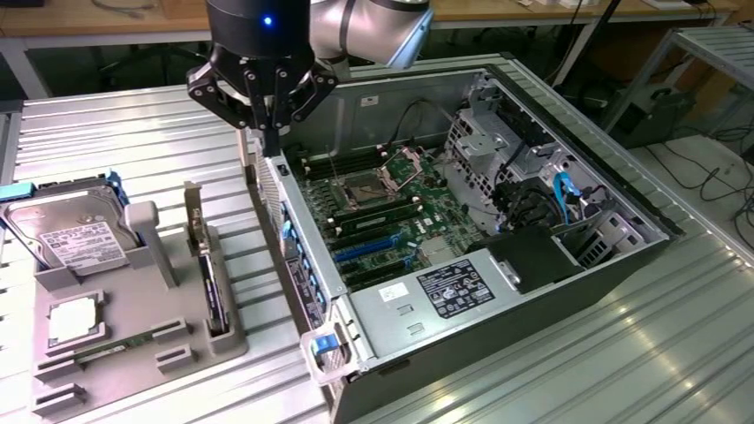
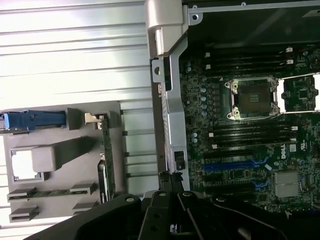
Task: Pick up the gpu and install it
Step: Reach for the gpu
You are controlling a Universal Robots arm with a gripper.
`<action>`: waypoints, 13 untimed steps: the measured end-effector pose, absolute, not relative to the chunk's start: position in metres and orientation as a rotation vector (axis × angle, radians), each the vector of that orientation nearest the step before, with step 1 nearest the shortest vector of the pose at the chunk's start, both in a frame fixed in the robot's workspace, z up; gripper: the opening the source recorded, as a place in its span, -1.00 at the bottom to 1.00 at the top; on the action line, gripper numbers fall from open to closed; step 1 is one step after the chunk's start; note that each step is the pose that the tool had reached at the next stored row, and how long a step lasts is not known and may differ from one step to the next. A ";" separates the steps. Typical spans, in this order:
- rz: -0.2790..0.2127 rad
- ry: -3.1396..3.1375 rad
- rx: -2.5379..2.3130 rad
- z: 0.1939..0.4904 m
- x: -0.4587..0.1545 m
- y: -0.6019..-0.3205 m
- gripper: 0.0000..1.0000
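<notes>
Spotted thin flat dark gpu card [image 1: 212, 287], pale bracket at one end, standing on edge in a slot of grey moulded tray [image 1: 165, 300], near silver boxy hard drive [image 1: 77, 237] and slim green memory stick [image 1: 118, 343]. Seeing black pincer [image 1: 270, 146] closed on nothing, hovering over rim of open black computer case [image 1: 518, 344] on ribbed metal desk [image 1: 141, 150].

light: bright, even | glare: ribbed table [image 2: 70, 45] washed white | shadow: case interior [image 2: 240, 30] dim

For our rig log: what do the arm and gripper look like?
The arm has a rounded silver-grey joint housing, then a black cylindrical wrist with a small blue light. The gripper is black, with angular linked fingers.
</notes>
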State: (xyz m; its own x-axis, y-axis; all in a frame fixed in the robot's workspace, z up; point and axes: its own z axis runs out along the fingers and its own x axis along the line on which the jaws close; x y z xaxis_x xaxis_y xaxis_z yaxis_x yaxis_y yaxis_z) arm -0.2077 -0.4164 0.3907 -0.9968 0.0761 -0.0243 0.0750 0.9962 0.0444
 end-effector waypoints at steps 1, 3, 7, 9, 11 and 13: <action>0.068 3.113 0.118 0.391 -0.209 -0.417 -0.79; 0.068 3.113 0.118 0.391 -0.210 -0.417 -0.79; 0.068 3.113 0.118 0.391 -0.213 -0.419 -0.79; 0.068 3.113 0.118 0.391 -0.215 -0.419 -0.79; 0.068 3.113 0.118 0.391 -0.216 -0.420 -0.79; 0.068 3.113 0.118 0.391 -0.218 -0.421 -0.79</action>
State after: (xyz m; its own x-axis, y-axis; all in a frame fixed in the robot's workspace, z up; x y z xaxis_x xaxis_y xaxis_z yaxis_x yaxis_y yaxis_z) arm -0.2178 -0.4205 0.3905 -0.9968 0.0761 -0.0242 0.0750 0.9962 0.0443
